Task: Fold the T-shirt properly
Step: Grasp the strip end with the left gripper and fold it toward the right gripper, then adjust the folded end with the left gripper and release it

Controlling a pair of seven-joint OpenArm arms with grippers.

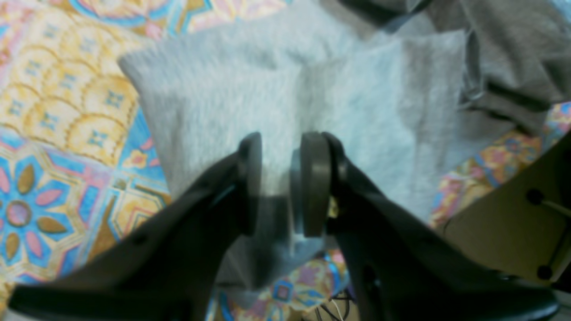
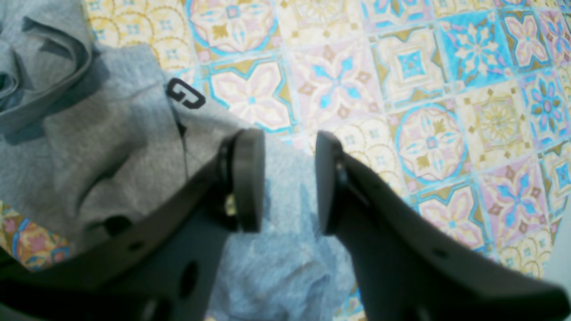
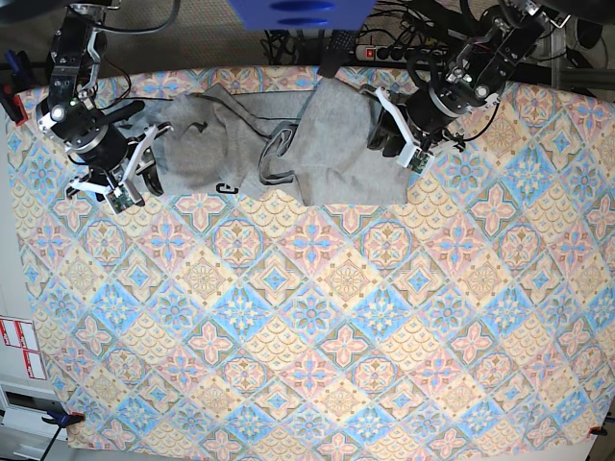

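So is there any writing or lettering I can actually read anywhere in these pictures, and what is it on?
"G": one black block letter on the light heather-grey cotton T-shirt, at a folded edge in the right wrist view; any further letters are hidden by the fold.
Red-and-white stickers at the table's left edge in the base view: too small to read.
The pastel diamond-patterned tablecloth carries only ornament, no text.

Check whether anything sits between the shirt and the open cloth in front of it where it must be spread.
Nothing visible does. The crumpled light-grey cotton T-shirt lies bunched along the far edge of the pastel diamond-patterned tablecloth, and the cloth nearer the camera shows only its pattern.
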